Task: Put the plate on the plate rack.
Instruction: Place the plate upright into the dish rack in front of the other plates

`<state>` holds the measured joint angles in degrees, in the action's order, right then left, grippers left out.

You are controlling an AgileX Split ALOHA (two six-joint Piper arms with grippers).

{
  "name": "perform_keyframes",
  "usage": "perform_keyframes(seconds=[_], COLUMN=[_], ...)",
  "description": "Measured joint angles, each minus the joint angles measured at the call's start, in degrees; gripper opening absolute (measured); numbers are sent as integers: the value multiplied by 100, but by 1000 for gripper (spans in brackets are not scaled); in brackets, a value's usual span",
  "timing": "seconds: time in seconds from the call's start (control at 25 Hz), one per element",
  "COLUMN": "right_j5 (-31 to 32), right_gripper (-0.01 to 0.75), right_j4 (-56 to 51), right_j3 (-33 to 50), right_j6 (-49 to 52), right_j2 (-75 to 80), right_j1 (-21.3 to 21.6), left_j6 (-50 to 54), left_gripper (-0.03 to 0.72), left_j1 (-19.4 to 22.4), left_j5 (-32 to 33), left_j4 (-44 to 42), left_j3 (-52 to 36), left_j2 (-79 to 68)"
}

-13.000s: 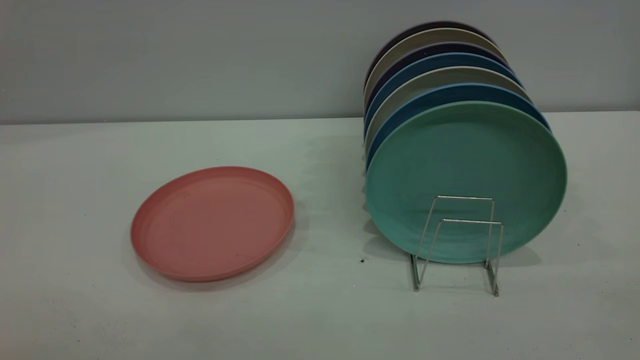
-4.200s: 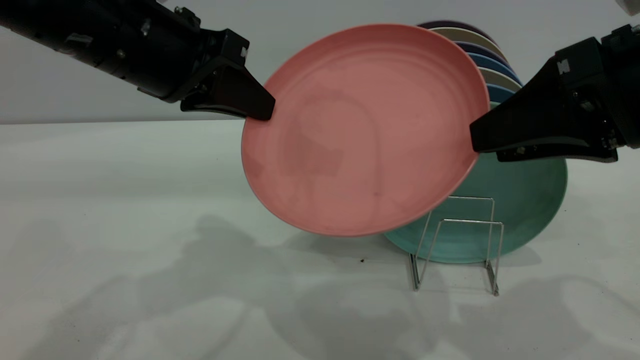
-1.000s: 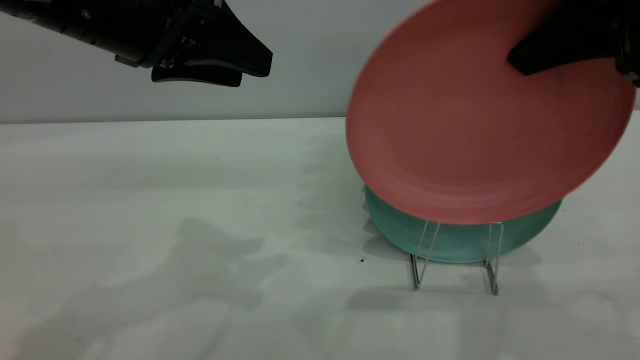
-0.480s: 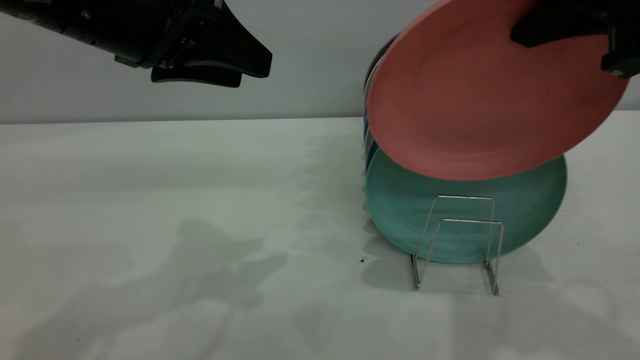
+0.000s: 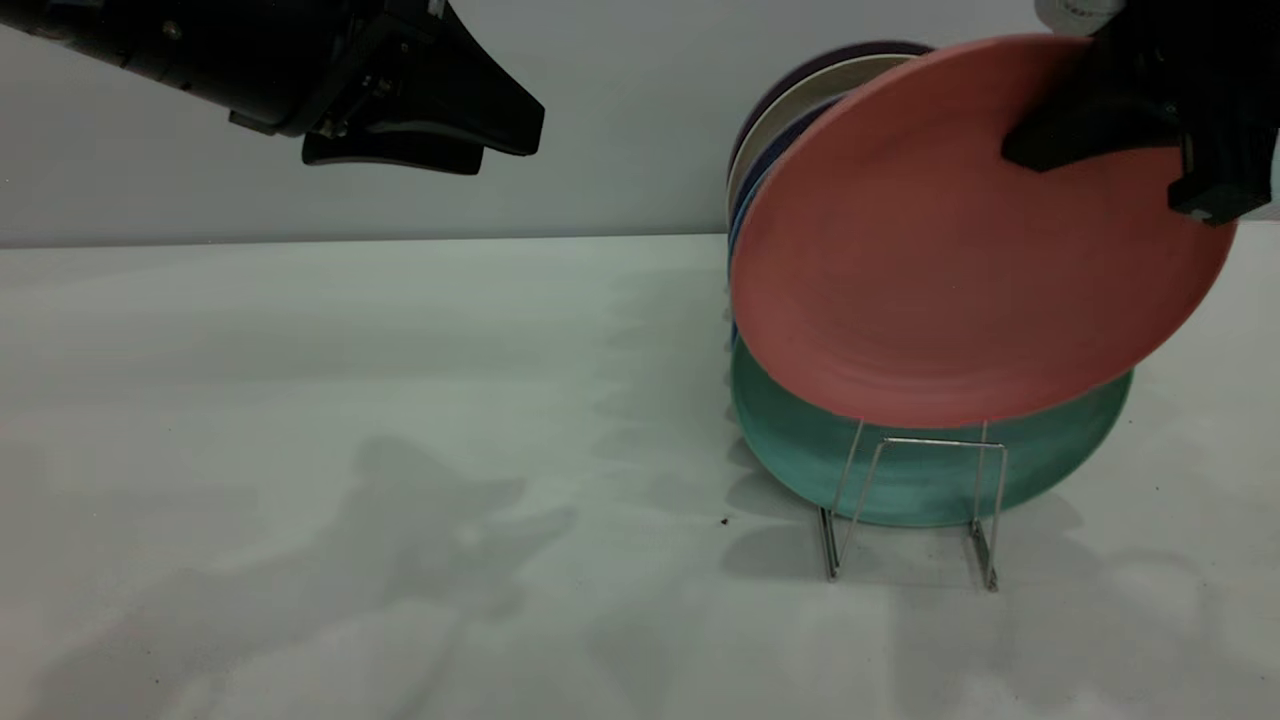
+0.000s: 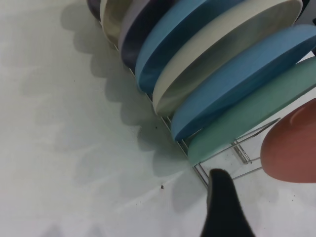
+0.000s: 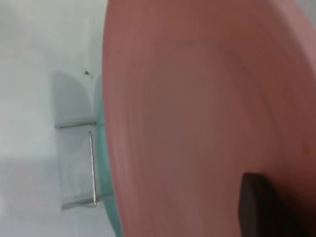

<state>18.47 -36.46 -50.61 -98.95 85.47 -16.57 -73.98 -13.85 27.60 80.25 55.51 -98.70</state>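
— One arm has it: the right gripper (image 5: 1100, 135) pinches the upper rim of the plate (image 5: 960, 260), which hangs tilted in the air, its lower edge low over the plate rack (image 5: 915, 500).

— Which slot?

— Probably the free front one; the teal-green plate (image 5: 800, 440) stands just behind it. The plate must go down and to the left of the fingers.

— And the other arm?

— The left gripper (image 5: 470, 125) hangs well apart, fingers mostly open, holding nothing.

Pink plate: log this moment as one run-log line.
right gripper: shut on pink plate | plate: tilted, airborne over plate rack, before teal plate | left gripper: hovering apart, empty
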Motion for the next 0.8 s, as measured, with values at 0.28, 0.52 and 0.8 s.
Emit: perform_keyframes(seconds=[0.28,0.52,0.8], right_j5=[-108,-144,-193], right_gripper=[119,119,118], right_j4=[0,0,0], right_j3=[0,0,0], right_j6=[0,0,0], right_j2=[212,432,609], right_j1=[0,0,0], left_j6=[5,5,5], left_gripper=[483,483,483], left_j1=[0,0,0], left_j5=[0,0,-18], left_j4=[0,0,0], left_j3=[0,0,0], left_j2=[0,0,0])
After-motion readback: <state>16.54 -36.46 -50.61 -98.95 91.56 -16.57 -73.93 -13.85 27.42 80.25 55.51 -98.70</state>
